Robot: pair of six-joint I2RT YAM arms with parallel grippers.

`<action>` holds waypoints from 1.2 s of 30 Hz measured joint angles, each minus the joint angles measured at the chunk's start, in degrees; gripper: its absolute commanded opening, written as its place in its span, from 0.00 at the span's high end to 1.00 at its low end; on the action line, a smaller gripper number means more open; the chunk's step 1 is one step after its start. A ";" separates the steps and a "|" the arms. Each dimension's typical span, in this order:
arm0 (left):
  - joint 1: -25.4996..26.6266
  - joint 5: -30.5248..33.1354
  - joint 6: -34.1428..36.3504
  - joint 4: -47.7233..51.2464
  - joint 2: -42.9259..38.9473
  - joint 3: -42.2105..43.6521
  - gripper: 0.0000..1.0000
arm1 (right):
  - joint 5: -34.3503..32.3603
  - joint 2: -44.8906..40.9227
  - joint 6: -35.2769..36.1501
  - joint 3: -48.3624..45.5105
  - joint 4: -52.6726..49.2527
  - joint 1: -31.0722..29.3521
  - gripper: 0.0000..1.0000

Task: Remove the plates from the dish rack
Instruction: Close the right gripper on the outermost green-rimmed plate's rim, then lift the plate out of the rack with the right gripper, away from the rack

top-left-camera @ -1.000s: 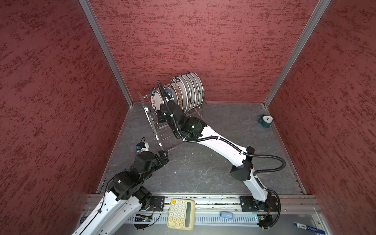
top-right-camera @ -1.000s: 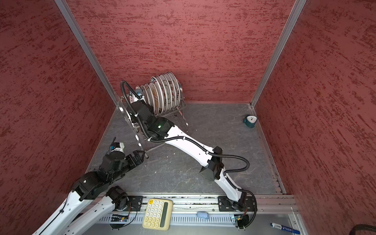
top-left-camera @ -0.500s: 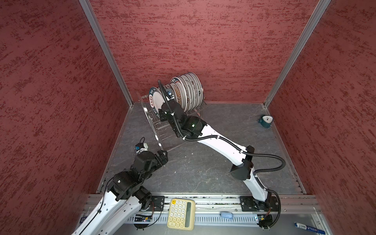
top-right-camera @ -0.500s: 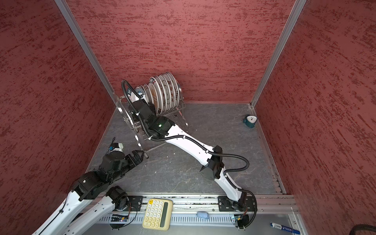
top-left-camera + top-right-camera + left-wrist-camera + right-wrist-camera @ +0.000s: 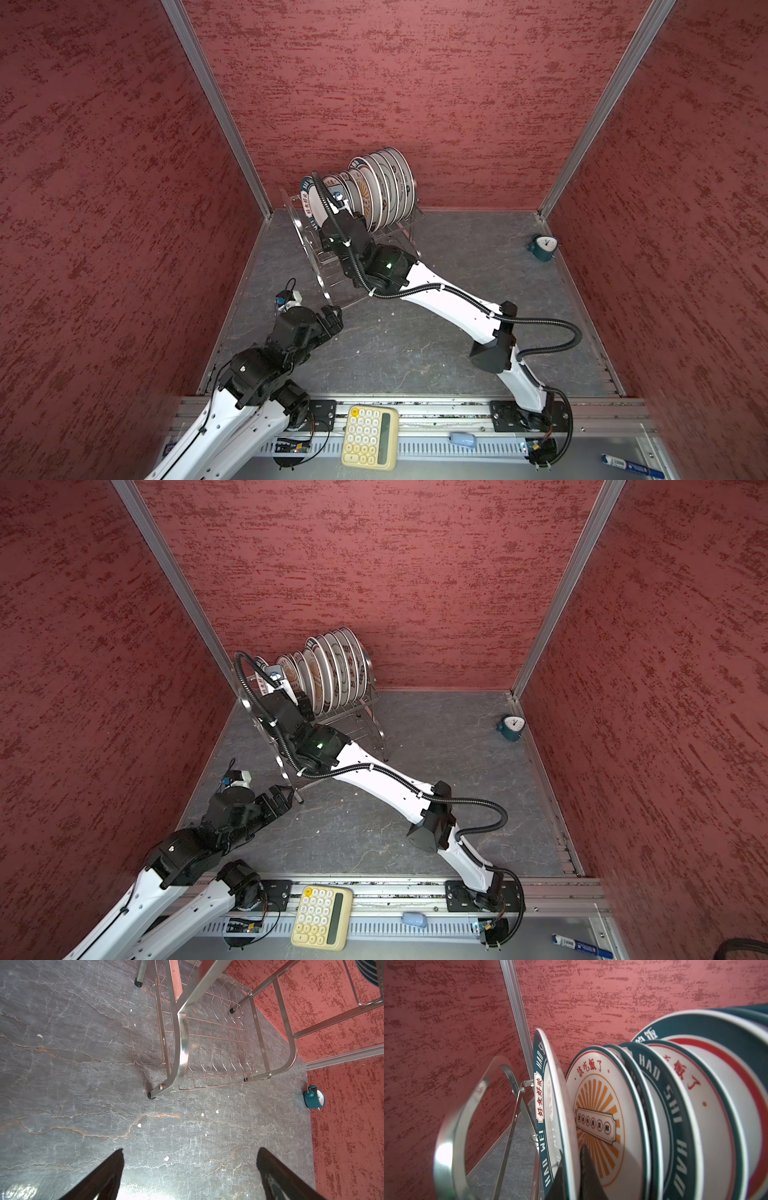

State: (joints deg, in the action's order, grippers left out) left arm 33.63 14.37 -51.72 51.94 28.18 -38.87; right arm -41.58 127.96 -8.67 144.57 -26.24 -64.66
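Right wrist: pincer (image 5: pixel 572 1151) tighter on plate (image 5: pixel 550 1105)

The left arm (image 5: pixel 232 419) rises from the near edge of the tabletop (image 5: pixel 415 353), close to the near-left corner, and bends forward along the left edge. The left hand (image 5: pixel 333 318) hangs low over the tabletop and points right and somewhat forward. Its two black fingers (image 5: pixel 108 1172) are spread wide with nothing between them. The right arm (image 5: pixel 440 299) starts at the near edge, right of the middle, folds at the elbow and stretches across the middle toward the far-left corner. Its wrist is raised. The right hand (image 5: pixel 572 1148) is closed, one finger on either side of the rim of a plate (image 5: pixel 550 1095).
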 measured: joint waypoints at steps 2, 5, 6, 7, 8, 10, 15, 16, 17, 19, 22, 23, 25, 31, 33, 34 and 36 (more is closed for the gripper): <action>-0.07 0.13 1.11 0.07 0.04 -0.26 0.01 | -0.42 0.00 0.74 -0.02 1.57 -0.70 1.00; -0.15 0.22 3.08 0.13 0.04 -1.03 0.01 | -2.34 0.00 2.21 -0.02 3.10 -1.66 1.00; -0.15 0.26 3.72 0.13 0.04 -1.31 0.01 | -2.80 0.00 2.64 -0.02 3.63 -1.77 1.00; -0.15 0.28 4.26 0.13 0.00 -1.60 0.01 | -3.32 0.00 3.15 -0.02 4.17 -1.90 1.00; -0.17 0.28 4.92 0.11 -0.07 -1.77 0.01 | -3.54 0.00 3.45 -0.02 4.61 -1.97 1.00; -0.20 0.26 5.73 0.09 -0.20 -1.97 0.01 | -3.91 0.00 4.26 -0.02 5.60 -2.05 1.00; -0.20 -0.31 7.69 -0.04 -1.49 -1.97 0.01 | -5.73 0.00 6.80 -0.02 7.85 -2.05 1.00; -0.20 -0.50 8.15 -0.07 -1.90 -1.97 0.01 | -6.21 0.00 7.56 -0.13 8.41 -2.05 1.00; -0.20 -0.61 8.66 -0.09 -2.23 -1.97 0.01 | -6.64 -0.02 8.33 -0.20 9.07 -2.05 1.00; -0.20 -0.85 9.40 -0.11 -2.67 -1.97 0.01 | -7.26 -0.04 9.97 -0.52 10.32 -2.05 1.00; -0.20 -1.46 10.49 -0.11 -2.69 -1.97 0.01 | -8.09 -0.26 12.48 -1.07 11.89 -2.05 1.00; -0.20 -1.92 10.73 -0.13 -2.64 -1.97 0.00 | -8.31 -0.35 13.29 -1.09 12.17 -2.05 1.00; -0.20 -2.86 11.41 -0.52 -2.58 -1.97 0.01 | -8.61 -0.70 14.40 -1.14 12.63 -2.05 1.00; -0.20 -6.01 12.39 -3.13 -1.88 -1.92 0.01 | -8.52 -5.40 15.13 -3.54 12.57 -2.05 1.00; -0.20 -6.82 12.70 -3.58 -1.84 -1.92 0.01 | -8.26 -8.28 14.88 -5.79 12.52 -2.05 1.00; -0.20 -7.10 12.81 -3.80 -1.79 -1.92 0.01 | -8.00 -9.94 14.71 -7.08 12.55 -2.05 1.00; -0.20 -7.67 13.03 -4.33 -1.64 -1.92 0.01 | -7.56 -13.25 14.25 -9.53 12.50 -2.05 1.00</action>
State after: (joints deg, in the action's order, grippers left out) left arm 33.43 6.70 -38.70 47.62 26.55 -40.80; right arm -49.15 114.72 5.58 135.04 -13.74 -66.72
